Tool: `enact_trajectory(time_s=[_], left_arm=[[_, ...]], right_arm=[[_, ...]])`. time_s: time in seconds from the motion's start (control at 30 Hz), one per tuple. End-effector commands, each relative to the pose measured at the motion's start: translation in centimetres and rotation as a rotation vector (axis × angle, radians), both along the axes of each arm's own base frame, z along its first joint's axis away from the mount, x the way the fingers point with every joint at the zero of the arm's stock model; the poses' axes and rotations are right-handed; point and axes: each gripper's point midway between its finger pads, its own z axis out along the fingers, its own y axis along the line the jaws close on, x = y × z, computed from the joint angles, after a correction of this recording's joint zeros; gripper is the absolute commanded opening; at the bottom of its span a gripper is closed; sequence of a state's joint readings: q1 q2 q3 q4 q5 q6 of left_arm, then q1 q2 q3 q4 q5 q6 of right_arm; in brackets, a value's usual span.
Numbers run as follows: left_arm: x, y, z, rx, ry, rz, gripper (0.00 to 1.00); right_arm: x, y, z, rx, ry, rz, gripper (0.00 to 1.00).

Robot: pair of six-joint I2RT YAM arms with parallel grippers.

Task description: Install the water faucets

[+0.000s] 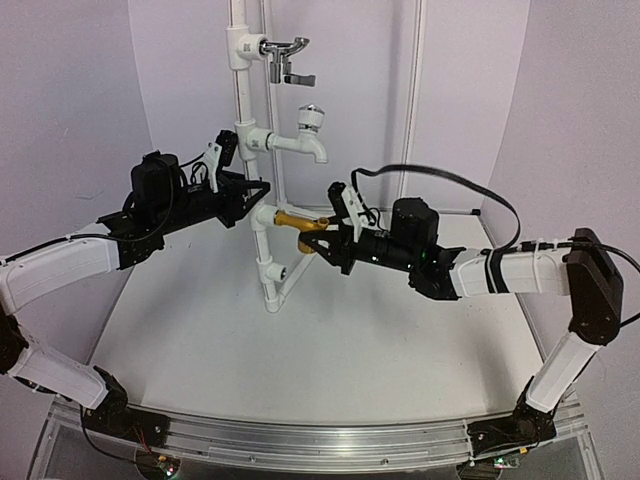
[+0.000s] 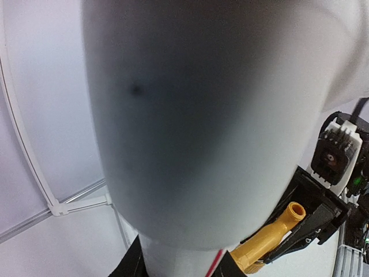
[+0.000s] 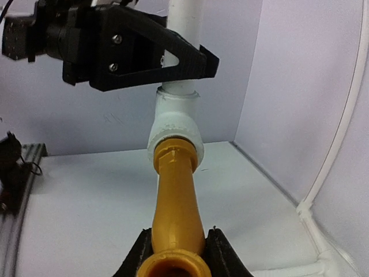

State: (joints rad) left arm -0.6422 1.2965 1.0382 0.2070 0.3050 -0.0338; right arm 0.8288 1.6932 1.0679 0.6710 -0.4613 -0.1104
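The golden-brass water faucet (image 1: 293,219) sticks out sideways from a white elbow fitting (image 3: 174,130) low on the upright white pipe stand (image 1: 262,252). Its threaded end sits in that fitting. My right gripper (image 3: 176,255) is shut on the faucet (image 3: 174,202) near its open end, one black finger on each side. The faucet's knob is hidden. My left gripper (image 1: 260,190) is shut on the white pipe just above the fitting. In the left wrist view the pipe (image 2: 202,115) fills the frame, with the faucet (image 2: 271,235) at the lower right.
Higher on the stand are a white plastic tap (image 1: 306,136) and a chrome lever tap (image 1: 286,56). White walls close in behind and on both sides. A white pipe runs up the back wall. An aluminium rail (image 1: 320,440) lines the near edge.
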Motion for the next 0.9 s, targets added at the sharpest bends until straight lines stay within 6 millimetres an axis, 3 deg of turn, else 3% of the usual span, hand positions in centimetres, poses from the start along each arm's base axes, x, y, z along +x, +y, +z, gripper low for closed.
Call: enact_trajectory(time_s=[0.0, 0.07, 0.17, 0.23, 0.33, 0.37, 0.47, 0.5, 0.57, 0.67, 0.77, 0.87], left_arm=[[-2.7, -1.4, -7.2, 0.067, 0.341, -0.105, 0.0], [-2.7, -1.4, -7.2, 0.067, 0.342, -0.105, 0.0], [-2.7, -1.4, -7.3, 0.067, 0.342, -0.105, 0.0], [-2.7, -1.5, -7.3, 0.068, 0.345, -0.107, 0.0], [-2.7, -1.5, -7.4, 0.069, 0.347, -0.108, 0.0], [-2.7, -1.5, -7.5, 0.07, 0.347, -0.107, 0.0], [-2.7, -1.4, -7.3, 0.069, 0.341, -0.104, 0.0], [-2.7, -1.4, -7.3, 0.069, 0.339, -0.102, 0.0], [-2.7, -1.3, -7.2, 0.069, 0.336, -0.098, 0.0], [-2.7, -1.2, -7.1, 0.069, 0.332, -0.096, 0.0], [-2.7, -1.3, -7.2, 0.07, 0.334, -0.1, 0.0], [-2.7, -1.4, -7.3, 0.07, 0.338, -0.104, 0.0]], right_arm=[[1.8, -0.8, 2.3, 0.359, 0.587, -0.088, 0.04], [2.2, -0.9, 1.9, 0.477, 0.846, -0.097, 0.0], [1.9, -0.7, 2.5, 0.627, 1.099, -0.029, 0.0], [1.4, -1.0, 4.4, 0.744, 1.165, 0.068, 0.0], [0.6, -2.0, 7.9, 0.897, 1.178, 0.218, 0.16], [0.3, -2.4, 8.9, 0.914, 1.142, 0.248, 0.21], [-1.1, -2.8, 10.5, 0.823, 0.911, 0.233, 0.58], [-1.0, -2.7, 9.8, 0.748, 0.834, 0.174, 0.71], [-0.4, -2.7, 7.6, 0.585, 0.726, 0.023, 0.84], [0.3, -4.2, 4.5, 0.357, 0.534, -0.163, 0.96], [0.1, -5.7, 3.1, 0.143, 0.268, -0.254, 0.98], [-2.3, -5.6, 1.8, -0.123, -0.098, -0.184, 0.98]])
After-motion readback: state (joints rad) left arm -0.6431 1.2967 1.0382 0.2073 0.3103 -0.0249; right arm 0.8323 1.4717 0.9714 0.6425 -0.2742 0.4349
